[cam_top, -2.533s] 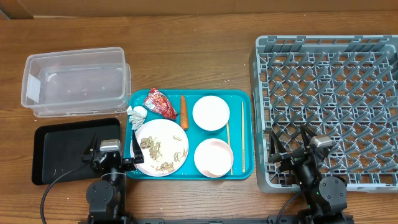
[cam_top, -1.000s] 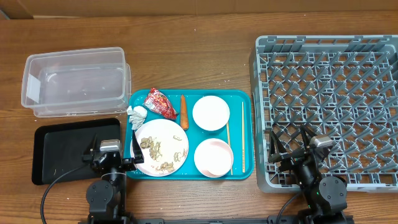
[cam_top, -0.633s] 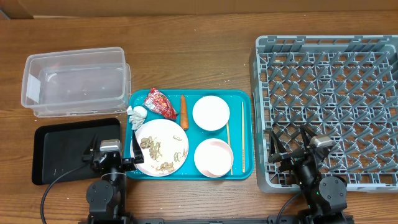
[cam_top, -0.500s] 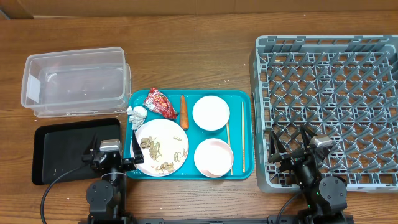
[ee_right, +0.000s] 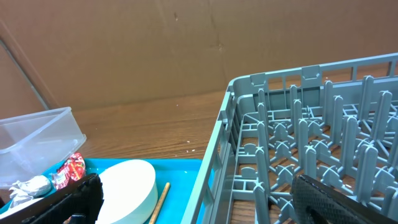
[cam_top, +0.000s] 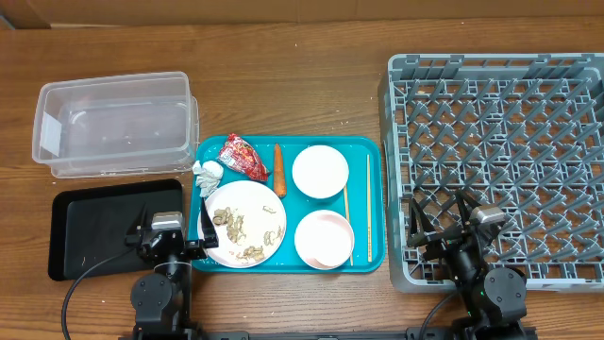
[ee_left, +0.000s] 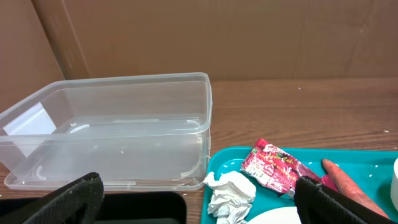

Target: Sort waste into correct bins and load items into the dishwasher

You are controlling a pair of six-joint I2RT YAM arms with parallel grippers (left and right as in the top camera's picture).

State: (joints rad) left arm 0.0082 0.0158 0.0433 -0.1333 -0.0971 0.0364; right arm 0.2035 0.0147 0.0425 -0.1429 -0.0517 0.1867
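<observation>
Overhead: plate [cam_top: 247, 224] beside left gripper [cam_top: 172, 227]

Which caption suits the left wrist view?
Open left gripper faces the clear tub; tissue, red wrapper and carrot lie on the teal tray.

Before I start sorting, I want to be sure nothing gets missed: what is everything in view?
dish rack: 1, grey, right side of table
clear tub: 1, transparent, far left
black tray: 1, black, near side of tub
teal tray: 1, teal, centre
plate: 1, white, near left of teal tray
food scraps: several, beige, on plate
bowls: 2, white, right of plate, one far, one near
chopsticks: 2, pale wood, teal tray's right side
wrapper: 1, red, teal tray's far left
tissue: 1, white, beside wrapper
carrot: 1, orange, right of wrapper
table: 1, brown wood
left gripper: black, open, by black tray
right gripper: black, open, over rack's near corner
</observation>
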